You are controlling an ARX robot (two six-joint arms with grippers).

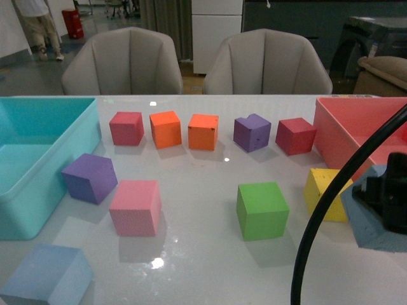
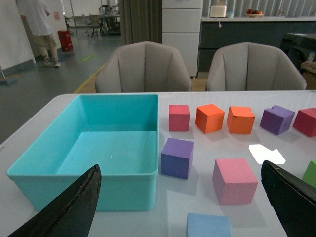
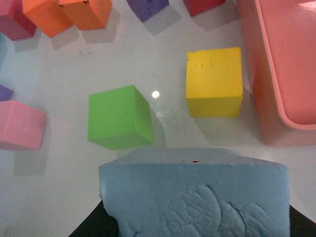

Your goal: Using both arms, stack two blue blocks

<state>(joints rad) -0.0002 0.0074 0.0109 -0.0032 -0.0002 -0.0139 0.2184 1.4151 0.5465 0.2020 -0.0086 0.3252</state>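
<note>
my right gripper (image 1: 389,197) was clamped on the steel-blue block (image 3: 197,197) near the table's right edge, rough face toward the wrist camera; it was clear of the tabletop. the paler blue block (image 1: 44,276) sat at the near-left corner, just beside the turquoise bin (image 1: 38,219). my left gripper (image 2: 180,168) hung wide open and empty, with that block just below and between its fingers (image 2: 74,207).

i took the pick-up as done and the carry as the step in hand. the next move called for lifting high, crossing along the near edge and setting the held block square on the pale one, while the left gripper closed to steady the base (foam tips easily).

the green cube (image 1: 262,210) and the pink cube (image 1: 135,208) lay between the two blocks, so a low pass would have risked clipping them. the yellow cube (image 1: 325,194) sat just beside my load, near the salmon-pink bin (image 1: 337,127), and the black cable (image 1: 318,229) arced across the front view.
</note>
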